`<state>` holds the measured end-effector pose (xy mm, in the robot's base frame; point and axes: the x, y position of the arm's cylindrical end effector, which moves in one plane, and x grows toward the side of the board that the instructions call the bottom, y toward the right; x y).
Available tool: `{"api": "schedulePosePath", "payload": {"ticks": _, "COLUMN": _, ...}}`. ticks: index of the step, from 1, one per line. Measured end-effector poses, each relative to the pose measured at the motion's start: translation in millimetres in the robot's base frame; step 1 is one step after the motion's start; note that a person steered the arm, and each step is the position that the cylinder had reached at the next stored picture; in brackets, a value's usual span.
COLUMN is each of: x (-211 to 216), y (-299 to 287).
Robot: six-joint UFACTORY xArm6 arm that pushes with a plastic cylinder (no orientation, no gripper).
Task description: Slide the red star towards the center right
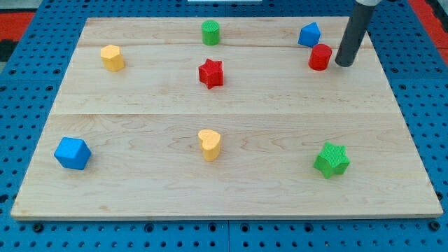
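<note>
The red star (211, 73) lies on the wooden board (140, 133), a little above its middle. My tip (343, 64) rests at the board's upper right, far to the right of the star. It stands just right of a red cylinder (320, 57), close to it; I cannot tell if they touch. A blue block (309, 34) sits just above and left of the red cylinder.
A green cylinder (211, 32) is at the top middle, above the star. A yellow block (112, 57) is at the upper left. A blue block (73, 153) is at the lower left, a yellow heart (209, 144) at the lower middle, a green star (332, 159) at the lower right.
</note>
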<state>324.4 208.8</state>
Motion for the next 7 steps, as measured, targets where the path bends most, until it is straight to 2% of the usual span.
{"api": "schedulePosePath", "payload": {"ticks": 2, "x": 1, "y": -28}}
{"api": "schedulePosePath", "payload": {"ticks": 3, "x": 27, "y": -24}}
{"api": "schedulePosePath", "payload": {"ticks": 4, "x": 36, "y": -73}}
{"api": "schedulePosePath", "payload": {"ticks": 5, "x": 17, "y": -143}}
{"api": "schedulePosePath", "payload": {"ticks": 6, "x": -24, "y": -189}}
{"api": "schedulePosePath", "payload": {"ticks": 7, "x": -44, "y": -242}}
